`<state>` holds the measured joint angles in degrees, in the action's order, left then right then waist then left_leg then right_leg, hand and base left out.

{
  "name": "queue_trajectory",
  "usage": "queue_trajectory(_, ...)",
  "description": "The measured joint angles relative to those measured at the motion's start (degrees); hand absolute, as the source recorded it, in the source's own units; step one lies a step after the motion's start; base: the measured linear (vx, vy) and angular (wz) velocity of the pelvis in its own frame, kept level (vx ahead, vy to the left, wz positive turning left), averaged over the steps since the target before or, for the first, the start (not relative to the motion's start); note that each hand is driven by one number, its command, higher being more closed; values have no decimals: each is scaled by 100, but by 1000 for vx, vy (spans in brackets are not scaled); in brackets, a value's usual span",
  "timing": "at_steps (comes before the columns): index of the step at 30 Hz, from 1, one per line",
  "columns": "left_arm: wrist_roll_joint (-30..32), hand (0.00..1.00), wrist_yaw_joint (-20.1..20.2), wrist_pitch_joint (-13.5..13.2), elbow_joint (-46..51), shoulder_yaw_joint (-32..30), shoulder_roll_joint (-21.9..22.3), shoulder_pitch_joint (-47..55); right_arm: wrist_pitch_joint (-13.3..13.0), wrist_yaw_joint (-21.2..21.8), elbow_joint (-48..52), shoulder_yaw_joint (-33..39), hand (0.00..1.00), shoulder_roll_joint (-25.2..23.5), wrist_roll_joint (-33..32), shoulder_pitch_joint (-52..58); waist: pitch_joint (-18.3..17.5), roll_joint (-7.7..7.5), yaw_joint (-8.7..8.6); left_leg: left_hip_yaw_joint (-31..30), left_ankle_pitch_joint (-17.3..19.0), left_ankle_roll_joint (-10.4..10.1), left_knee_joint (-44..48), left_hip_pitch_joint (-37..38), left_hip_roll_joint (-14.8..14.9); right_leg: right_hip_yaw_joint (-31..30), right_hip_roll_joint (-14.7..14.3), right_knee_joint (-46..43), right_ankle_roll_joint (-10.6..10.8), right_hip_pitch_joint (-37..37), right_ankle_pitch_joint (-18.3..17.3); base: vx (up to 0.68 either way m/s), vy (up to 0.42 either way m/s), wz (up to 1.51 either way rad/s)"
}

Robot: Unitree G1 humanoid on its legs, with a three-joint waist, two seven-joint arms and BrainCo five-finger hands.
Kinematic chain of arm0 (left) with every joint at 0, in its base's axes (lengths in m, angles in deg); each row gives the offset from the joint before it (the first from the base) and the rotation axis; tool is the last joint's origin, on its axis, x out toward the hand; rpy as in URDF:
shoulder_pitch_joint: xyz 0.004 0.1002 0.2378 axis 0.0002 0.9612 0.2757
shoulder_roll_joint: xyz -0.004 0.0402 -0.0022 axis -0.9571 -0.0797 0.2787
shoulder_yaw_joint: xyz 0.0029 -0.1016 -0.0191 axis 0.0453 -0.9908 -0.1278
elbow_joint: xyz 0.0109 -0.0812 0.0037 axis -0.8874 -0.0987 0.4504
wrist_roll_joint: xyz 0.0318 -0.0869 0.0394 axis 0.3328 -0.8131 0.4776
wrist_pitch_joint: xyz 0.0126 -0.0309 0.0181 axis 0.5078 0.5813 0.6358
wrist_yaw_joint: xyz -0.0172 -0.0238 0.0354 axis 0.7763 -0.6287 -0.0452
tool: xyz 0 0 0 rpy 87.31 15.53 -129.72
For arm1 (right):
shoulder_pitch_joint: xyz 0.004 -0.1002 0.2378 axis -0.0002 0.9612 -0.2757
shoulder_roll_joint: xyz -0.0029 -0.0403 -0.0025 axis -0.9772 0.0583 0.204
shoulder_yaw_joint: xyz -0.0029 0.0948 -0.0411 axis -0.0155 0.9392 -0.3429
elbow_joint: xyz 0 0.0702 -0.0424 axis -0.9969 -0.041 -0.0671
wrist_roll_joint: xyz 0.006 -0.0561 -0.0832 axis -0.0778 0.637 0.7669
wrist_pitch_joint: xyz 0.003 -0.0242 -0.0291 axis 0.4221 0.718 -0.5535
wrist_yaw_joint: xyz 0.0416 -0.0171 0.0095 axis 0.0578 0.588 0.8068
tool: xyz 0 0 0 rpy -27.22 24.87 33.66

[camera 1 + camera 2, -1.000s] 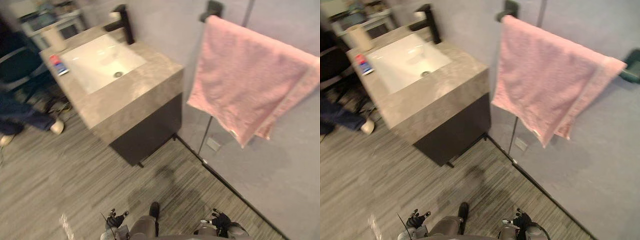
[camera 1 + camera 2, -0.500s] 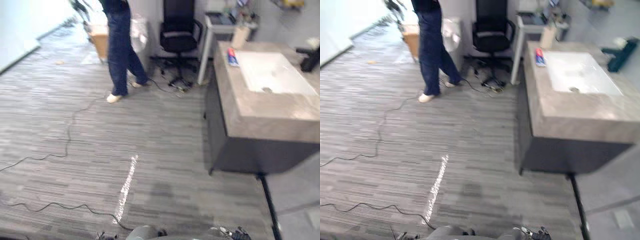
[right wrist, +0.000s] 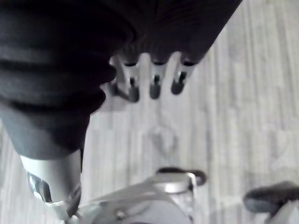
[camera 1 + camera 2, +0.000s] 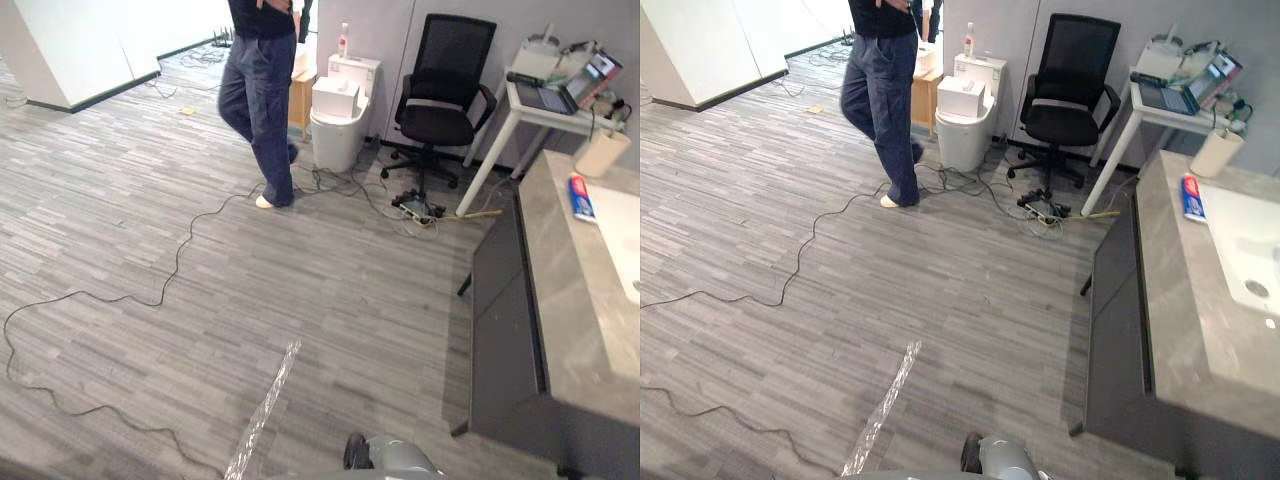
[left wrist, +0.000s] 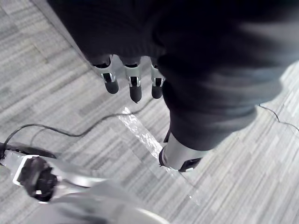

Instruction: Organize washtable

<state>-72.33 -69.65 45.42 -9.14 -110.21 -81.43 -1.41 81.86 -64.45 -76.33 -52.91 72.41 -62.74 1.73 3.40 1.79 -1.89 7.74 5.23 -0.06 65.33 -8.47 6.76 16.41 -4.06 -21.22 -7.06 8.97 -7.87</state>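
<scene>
The washtable (image 4: 1180,290) stands at the right edge of both eye views, a grey stone top on a dark cabinet. Its white basin (image 4: 1255,245) is cut off by the picture's edge. A red, white and blue toothpaste tube (image 4: 1191,197) lies on the top at the far end, near a beige cup (image 4: 1214,153). My left hand (image 5: 133,84) hangs over the wood-look floor, fingers straight, holding nothing. My right hand (image 3: 154,81) likewise hangs open over the floor.
A person in blue trousers (image 4: 258,100) stands at the back. Near them are a white toilet (image 4: 338,120), a black office chair (image 4: 440,95) and a cluttered white desk (image 4: 555,85). Cables (image 4: 170,280) and a shiny tape strip (image 4: 262,410) lie on the floor.
The camera has swung left: the pink towel has left the view and the washtable has slid to the right edge. More floor, the person and the chair have come into view.
</scene>
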Motion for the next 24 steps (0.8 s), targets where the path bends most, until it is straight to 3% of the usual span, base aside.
queue_trajectory(1,0,0,23,2,7,-7,-41,50,-19,-4,-41,-53,0,-23,-1,-127,-29,-37,48,-30,228,46,524,-360,152,-221,-62,94,40,-269,-59,622,57,-128)
queue_trajectory(2,0,0,31,-7,11,-8,-101,-8,-4,-5,-140,-72,0,-36,1,-214,-22,-202,67,-167,497,18,528,-706,175,-454,-58,232,64,-470,-74,584,74,-82)
queue_trajectory(5,-21,0,28,-26,59,18,-57,-78,-18,-19,-135,-324,0,-23,46,-468,169,-354,195,-614,1091,-127,-508,-1188,169,-1040,89,590,145,-1034,-117,484,171,-91)
queue_trajectory(6,-25,0,16,-56,82,25,-48,-75,-20,-22,-118,-351,0,-35,64,-486,249,-403,269,-699,1142,-183,-851,-1189,159,-1131,177,572,269,-1136,-192,492,361,-106)
queue_trajectory(7,-29,0,-41,-199,114,83,-13,-12,-42,-24,-66,-446,0,-11,130,-447,280,-424,435,-1021,1149,-285,-1969,-1185,54,-1367,355,440,643,-1248,-514,381,341,-77)
queue_trajectory(8,-28,0,-88,-273,117,122,30,20,-52,-16,-43,-505,0,40,128,-426,281,-351,453,-1210,1097,-339,-2457,-1171,48,-1399,393,338,747,-1275,-670,418,453,-58)
queue_trajectory(9,-28,0,-119,-353,124,224,112,127,-126,-18,15,-717,0,188,126,-381,274,-159,463,-1442,631,-496,-3145,-1098,95,-1432,433,-13,932,-1292,-1054,273,331,-13)
queue_trajectory(10,-24,0,-128,-376,115,240,75,172,-137,-29,-10,-856,0,193,124,-383,284,-138,490,-1349,596,-394,-3044,-1080,7,-1487,527,-182,1000,-1320,-1223,437,439,13)
queue_trajectory(11,-17,0,-162,-380,120,293,-89,257,-211,-5,-22,-1153,0,68,119,-306,126,-488,583,-1210,792,-225,-3019,-1055,-364,-1547,889,-196,1047,-1387,-1354,403,329,23)
queue_trajectory(15,-4,0,-186,-338,127,315,-221,247,-272,49,-96,-1263,0,-39,124,-397,53,-683,750,-880,1293,110,-2766,-844,-764,-1985,1291,-610,1092,-1416,-1369,400,297,-5)
queue_trajectory(16,3,0,-187,-335,124,316,-229,265,-309,147,-84,-1260,0,-22,122,-388,55,-693,800,-713,1398,206,-2767,-666,-793,-2137,1364,-1327,1222,-1136,-1287,305,192,-71)
queue_trajectory(17,21,0,-187,-295,124,330,-277,261,-353,269,-44,-1228,0,-10,109,-367,71,-736,815,-495,1500,329,-2777,-406,-844,-2304,1447,-2614,1422,-603,-961,344,188,-67)
queue_trajectory(18,32,0,-186,-244,124,388,-311,245,-395,337,-50,-1150,0,-10,35,-347,84,-778,713,-404,1629,389,-2798,-146,-885,-2240,1510,-3729,1479,-180,-631,275,117,-49)
queue_trajectory(20,72,0,-173,-231,125,402,-319,190,-399,378,-113,-1095,0,4,-51,-343,87,-772,599,-284,1746,399,-3037,354,-840,-1749,1550,-4687,1361,287,-677,259,37,-45)
queue_trajectory(21,104,0,-170,-221,124,396,-318,133,-412,390,-88,-1071,0,30,-68,-287,82,-711,549,-193,1846,409,-3264,675,-709,-1314,1558,-4740,1101,542,-795,260,-18,-57)
queue_trajectory(22,125,0,-168,-221,125,393,-316,106,-437,390,-53,-1068,0,49,-68,-262,84,-681,556,-150,1883,371,-3372,810,-634,-1107,1562,-4631,1002,687,-854,286,-66,-56)
queue_trajectory(24,162,0,-146,-158,117,376,-311,49,-430,391,-37,-955,0,60,-66,-223,94,-604,504,-26,2027,162,-3655,1206,-250,-363,1567,-3582,956,1071,-928,328,-120,-52)
